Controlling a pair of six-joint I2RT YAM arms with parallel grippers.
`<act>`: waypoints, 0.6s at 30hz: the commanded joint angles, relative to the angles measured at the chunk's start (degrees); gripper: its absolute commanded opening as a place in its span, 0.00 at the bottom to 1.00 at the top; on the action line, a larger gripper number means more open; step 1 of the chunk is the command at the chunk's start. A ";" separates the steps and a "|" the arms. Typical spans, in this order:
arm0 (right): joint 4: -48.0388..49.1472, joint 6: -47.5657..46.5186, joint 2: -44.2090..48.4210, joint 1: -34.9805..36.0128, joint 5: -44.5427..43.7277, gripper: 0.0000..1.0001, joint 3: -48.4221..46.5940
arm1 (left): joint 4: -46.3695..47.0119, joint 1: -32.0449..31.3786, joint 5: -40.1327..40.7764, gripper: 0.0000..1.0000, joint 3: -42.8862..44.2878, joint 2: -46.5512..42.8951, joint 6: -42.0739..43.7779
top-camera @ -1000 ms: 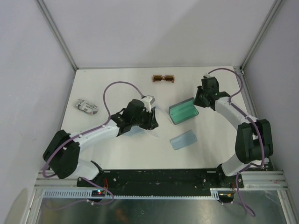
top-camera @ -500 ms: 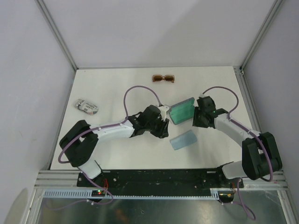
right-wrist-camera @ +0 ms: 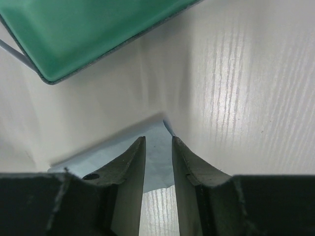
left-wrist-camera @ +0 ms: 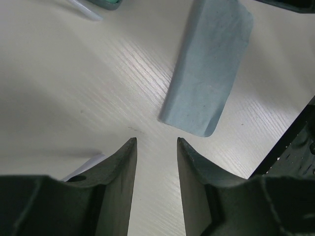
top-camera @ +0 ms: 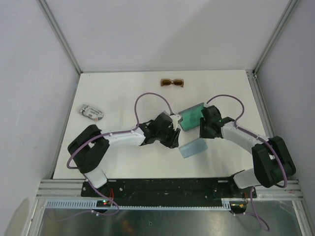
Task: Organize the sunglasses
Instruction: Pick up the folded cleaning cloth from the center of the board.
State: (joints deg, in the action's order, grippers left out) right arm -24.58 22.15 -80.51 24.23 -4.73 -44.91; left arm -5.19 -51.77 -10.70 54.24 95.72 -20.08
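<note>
The brown-amber sunglasses (top-camera: 172,82) lie open at the far middle of the table. A small white and dark object (top-camera: 91,112) at the left looks like the folded white-framed sunglasses. My left gripper (top-camera: 172,140) (left-wrist-camera: 156,140) is open and empty, low over bare table, just left of a flat grey-blue oblong piece (top-camera: 192,147) (left-wrist-camera: 206,73). My right gripper (top-camera: 201,133) (right-wrist-camera: 158,138) is narrowly open with nothing between its jaws, over a pale blue corner (right-wrist-camera: 157,157) that is probably the same piece. Neither gripper is near either pair of sunglasses.
An open case with a green inside (top-camera: 191,117) (right-wrist-camera: 88,34) lies tilted between the two grippers, touching or nearly touching both arms. A pale sheet edge (left-wrist-camera: 83,167) shows under my left finger. The white table (top-camera: 123,93) has metal posts at its far corners.
My left arm has swung right and reached toward the grey-blue piece. My right arm has moved from beside the green case's right end down to that piece's upper edge.
</note>
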 commanded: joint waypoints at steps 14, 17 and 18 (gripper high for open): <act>3.44 -0.15 -8.32 1.99 -3.71 0.24 0.08 | 1.84 -1.77 0.50 0.43 3.42 3.36 0.02; 3.25 -0.13 -8.94 2.65 -4.84 0.23 0.17 | 1.85 -1.82 0.67 0.43 3.80 4.16 0.03; 3.23 -0.11 -8.91 2.74 -5.06 0.23 0.21 | 1.85 -1.84 0.67 0.43 3.92 4.45 0.04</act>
State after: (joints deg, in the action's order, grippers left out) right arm -21.91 22.17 -86.91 26.24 -7.11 -45.04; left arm -4.95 -53.08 -10.68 55.33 99.35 -20.10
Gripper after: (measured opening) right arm 0.231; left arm 0.431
